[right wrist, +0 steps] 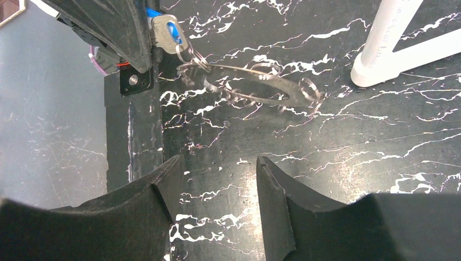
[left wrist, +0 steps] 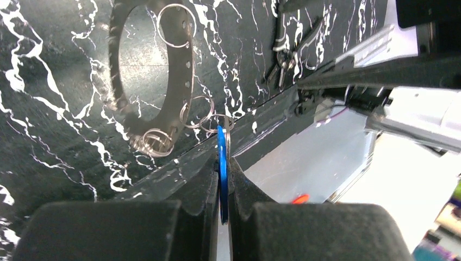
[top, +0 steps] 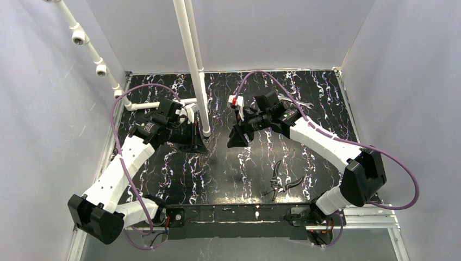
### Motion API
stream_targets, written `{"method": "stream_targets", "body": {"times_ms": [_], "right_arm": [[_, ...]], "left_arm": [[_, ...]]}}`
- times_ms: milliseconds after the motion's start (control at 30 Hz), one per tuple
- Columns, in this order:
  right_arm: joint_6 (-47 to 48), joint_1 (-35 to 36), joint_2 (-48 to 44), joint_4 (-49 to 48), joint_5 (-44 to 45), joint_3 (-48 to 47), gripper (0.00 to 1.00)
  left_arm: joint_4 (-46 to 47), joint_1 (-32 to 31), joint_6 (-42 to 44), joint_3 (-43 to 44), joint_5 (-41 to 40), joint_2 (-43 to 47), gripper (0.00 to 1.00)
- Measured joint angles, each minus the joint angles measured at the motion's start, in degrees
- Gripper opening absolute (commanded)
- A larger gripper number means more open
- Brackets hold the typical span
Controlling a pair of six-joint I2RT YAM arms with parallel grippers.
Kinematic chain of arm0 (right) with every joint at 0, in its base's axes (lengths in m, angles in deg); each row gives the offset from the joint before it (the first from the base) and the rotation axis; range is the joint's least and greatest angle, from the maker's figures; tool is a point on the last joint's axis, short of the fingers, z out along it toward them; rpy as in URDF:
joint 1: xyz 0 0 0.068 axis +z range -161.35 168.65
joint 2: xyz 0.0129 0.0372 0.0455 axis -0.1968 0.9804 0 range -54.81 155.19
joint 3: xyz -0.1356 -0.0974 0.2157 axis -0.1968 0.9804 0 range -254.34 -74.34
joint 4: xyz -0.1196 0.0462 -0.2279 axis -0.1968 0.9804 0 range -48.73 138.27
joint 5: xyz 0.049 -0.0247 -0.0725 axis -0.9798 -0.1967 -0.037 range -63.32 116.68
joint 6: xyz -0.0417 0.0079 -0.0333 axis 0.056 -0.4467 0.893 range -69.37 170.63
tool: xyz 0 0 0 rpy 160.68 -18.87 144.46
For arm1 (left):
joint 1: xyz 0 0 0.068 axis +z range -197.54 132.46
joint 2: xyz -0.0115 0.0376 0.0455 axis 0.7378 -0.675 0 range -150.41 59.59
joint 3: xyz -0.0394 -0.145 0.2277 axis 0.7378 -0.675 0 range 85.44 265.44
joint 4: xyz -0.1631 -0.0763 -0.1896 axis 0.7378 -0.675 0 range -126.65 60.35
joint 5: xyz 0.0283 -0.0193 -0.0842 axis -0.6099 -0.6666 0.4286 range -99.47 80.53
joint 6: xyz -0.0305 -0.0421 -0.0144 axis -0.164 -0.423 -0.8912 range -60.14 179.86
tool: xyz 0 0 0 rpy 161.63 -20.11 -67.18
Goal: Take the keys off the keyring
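From above, the left arm (top: 128,157) and the right arm (top: 321,141) reach over the black marbled table (top: 228,179). Their ends face each other near the middle, just in front of a white pipe stand (top: 198,81). Pliers (top: 282,180) lie on the table on the right arm's side. A slim wrench (top: 298,103) lies at the far edge behind that arm. The key and keyring are too small to make out here.

In the left wrist view, the left jaws are pressed together on the blue head of the key (left wrist: 221,157), which is seen edge-on. Just past it, small wire rings (left wrist: 216,123) link it to the keyring (left wrist: 182,81), a flat band with a wide round hole. More wire rings sit along the band.

In the right wrist view, the right jaws stand apart with nothing between them, over bare table. Ahead of them, the key (right wrist: 166,30) pokes out of the left jaws at upper left. The keyring (right wrist: 255,87) is joined to it and seen nearly edge-on. Whether it touches the table cannot be told.
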Motion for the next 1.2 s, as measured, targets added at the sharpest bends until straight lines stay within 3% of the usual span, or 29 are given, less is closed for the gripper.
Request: {"method": "stream_targets", "body": {"times_ms": [433, 833, 1200], "right_arm": [[-0.22, 0.00, 0.00, 0.31, 0.00, 0.00, 0.58], [-0.39, 0.00, 0.02, -0.52, -0.92, 0.00, 0.54], [-5.73, 0.28, 2.93, -19.19, -6.16, 8.98, 0.56]], "left_arm": [[-0.22, 3.10, -19.67, -2.84, -0.92, 0.22, 0.00], [0.74, 5.88, -30.73, -5.86, 3.50, 0.15, 0.00], [3.82, 6.62, -35.67, -8.83, 8.55, -0.31, 0.00]]}}
